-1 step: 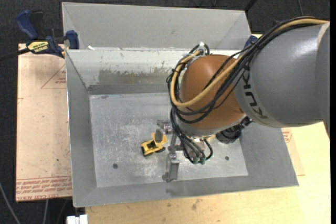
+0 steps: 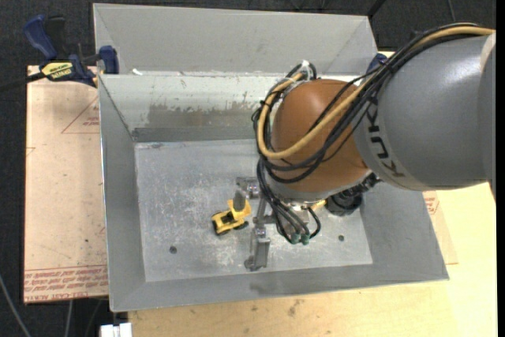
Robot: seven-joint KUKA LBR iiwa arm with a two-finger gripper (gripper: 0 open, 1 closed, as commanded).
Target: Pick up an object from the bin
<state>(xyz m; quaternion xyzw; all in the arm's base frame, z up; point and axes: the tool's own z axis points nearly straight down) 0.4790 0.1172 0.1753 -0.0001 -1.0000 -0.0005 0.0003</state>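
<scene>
Looking down into the grey metal bin [image 2: 118, 193], the view has the arm entering from the right, its orange wrist cover [image 2: 316, 130] over the bin's middle. The gripper [image 2: 253, 218] hangs low over the bin floor, its fingers [image 2: 257, 247] spread apart and clamping nothing. A small yellow toy vehicle [image 2: 229, 219] lies on the floor near the front centre, just left of the gap between them. A dark object [image 2: 346, 204] lies partly hidden under the wrist.

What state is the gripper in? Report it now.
gripper: open; it sits low in the bin, right beside a small yellow toy vehicle.
</scene>
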